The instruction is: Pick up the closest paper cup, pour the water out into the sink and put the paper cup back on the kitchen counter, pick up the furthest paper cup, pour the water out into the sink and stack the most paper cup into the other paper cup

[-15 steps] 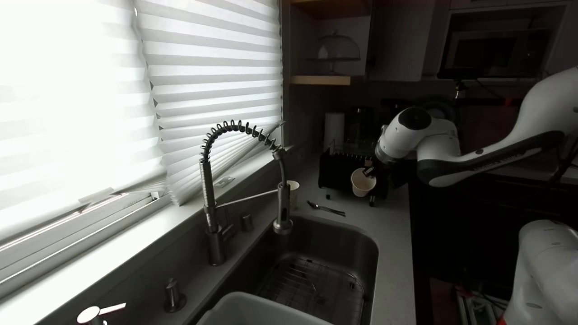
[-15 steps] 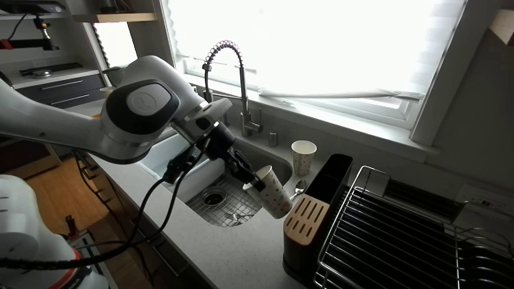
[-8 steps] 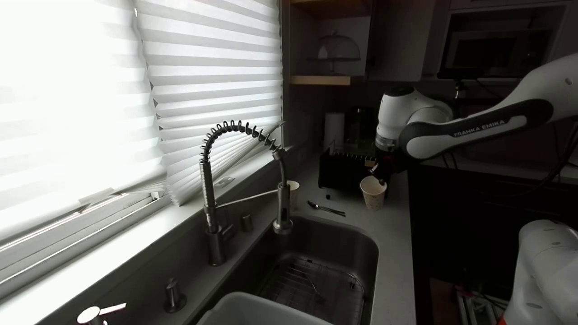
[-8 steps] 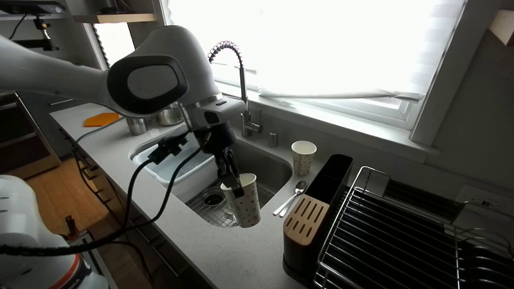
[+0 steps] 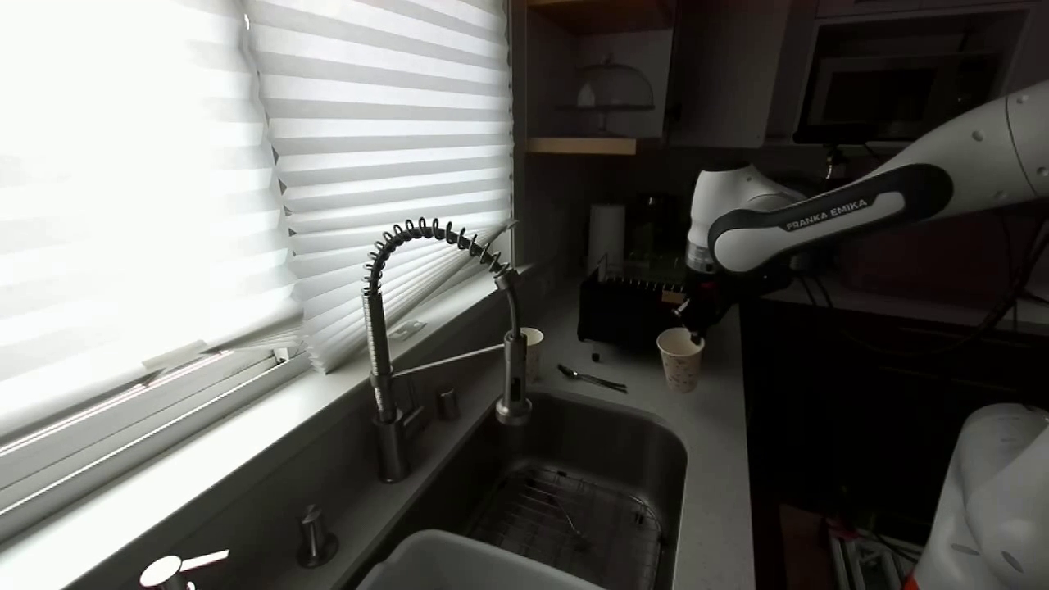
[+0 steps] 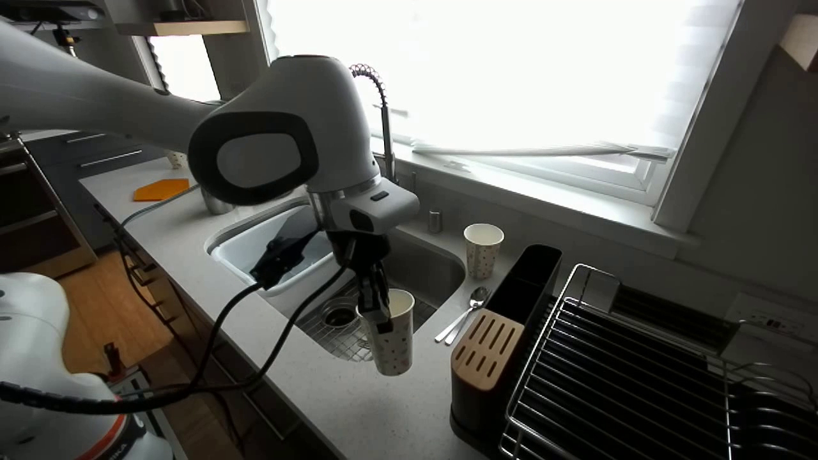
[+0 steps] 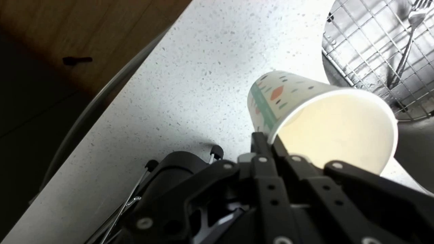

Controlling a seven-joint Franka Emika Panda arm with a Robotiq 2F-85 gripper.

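Overall, an exterior view shows the pale kitchen counter (image 6: 358, 409) running around the sink (image 6: 434, 268), with a white tub (image 6: 236, 264) set in part of it. A patterned standing cup (image 6: 484, 252) is upright near the back wall, cutlery (image 6: 478, 298) just beside it, then a utensil holder (image 6: 489, 350) and a dish rack (image 6: 629, 377). The gripper (image 6: 382, 319) pinches the wall of the held cup (image 6: 397, 351) over the counter; whether its base touches, I cannot tell.

In an exterior view, pleated blinds (image 5: 385, 106) glow beside the coiled faucet (image 5: 374, 336); a cabinet (image 5: 725, 74) lies in deep shade.

From the wrist, the counter is speckled, with wooden floor (image 7: 112, 30) past its edge and a fork (image 7: 414, 21) in the sink; the finger pair is closed together at the held cup's rim.

A second ago the held cup leaned steeply just beside the utensil holder; now it is nearly upright and apart from it. The standing cup has not moved.
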